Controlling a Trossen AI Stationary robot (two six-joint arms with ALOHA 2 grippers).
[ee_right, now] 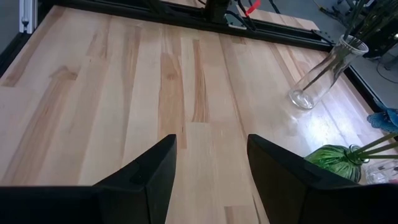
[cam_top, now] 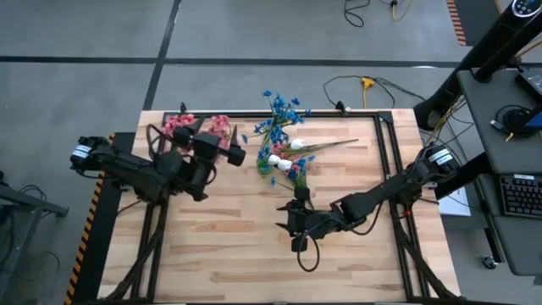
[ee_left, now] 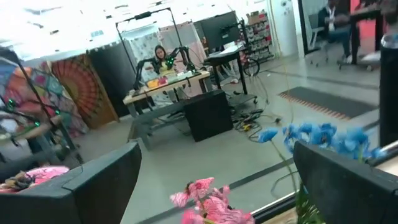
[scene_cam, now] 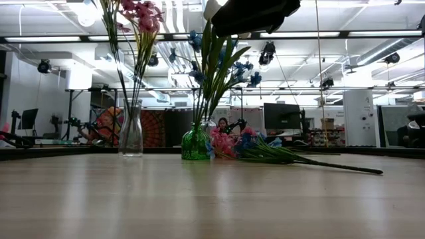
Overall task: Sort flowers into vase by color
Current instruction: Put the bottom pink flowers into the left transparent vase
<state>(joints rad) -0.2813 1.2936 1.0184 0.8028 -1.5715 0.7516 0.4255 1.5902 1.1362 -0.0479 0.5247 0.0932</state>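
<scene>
Spanning most of the overhead view, the wooden table (cam_top: 229,254) carries both dark arms and all the flowers. The left arm reaches in from the table's left edge; its left gripper (cam_top: 240,156) hangs at the far left part of the top, near the pink blossoms, its jaws spread wide with nothing between them. The right arm enters from the right edge and folds toward the middle; the right gripper (cam_top: 294,230) hovers over bare boards near the table's centre, jaws partly apart — nothing between them.

A clear glass vase (scene_cam: 131,135) stands upright at the far left and holds the pink flowers (scene_cam: 141,14) on long green stems. Just beside it, a green glass vase (scene_cam: 195,144) stands upright with the blue flowers (cam_top: 282,111) in it. On the table beside the green vase lies a loose bunch of sprigs (scene_cam: 279,157) — pink, blue and white blossoms (cam_top: 283,148) together, stems pointing toward the right side. A person (scene_cam: 222,125) sits in the room beyond the table.
</scene>
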